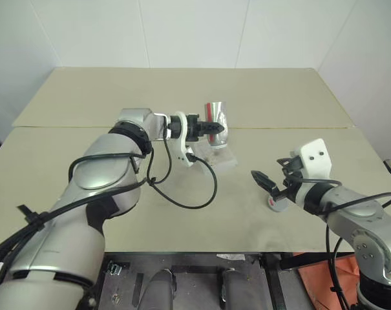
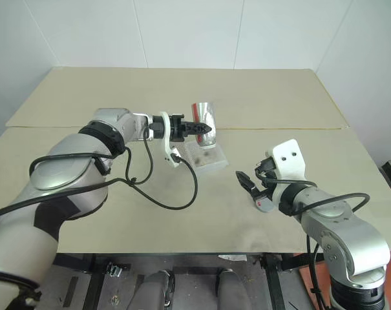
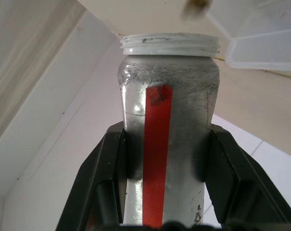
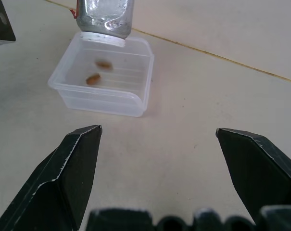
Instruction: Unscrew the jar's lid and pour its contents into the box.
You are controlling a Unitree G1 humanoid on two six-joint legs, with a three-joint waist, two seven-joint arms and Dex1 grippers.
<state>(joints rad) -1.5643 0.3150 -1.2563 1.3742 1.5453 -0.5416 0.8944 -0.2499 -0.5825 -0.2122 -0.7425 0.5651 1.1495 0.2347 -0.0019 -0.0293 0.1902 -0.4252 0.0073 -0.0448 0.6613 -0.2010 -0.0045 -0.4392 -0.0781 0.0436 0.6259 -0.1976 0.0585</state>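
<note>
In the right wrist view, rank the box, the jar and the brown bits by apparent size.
1. Box, largest.
2. Jar, upside down over the box and cut off by the picture's edge, so its full size is unsure.
3. The two brown bits, alike in size, smallest.

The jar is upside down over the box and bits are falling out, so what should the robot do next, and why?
Probably keep the jar tipped a moment longer. The left gripper holds it mouth-down over the box; one brown bit lies inside, another looks mid-fall. Then set it down.
</note>
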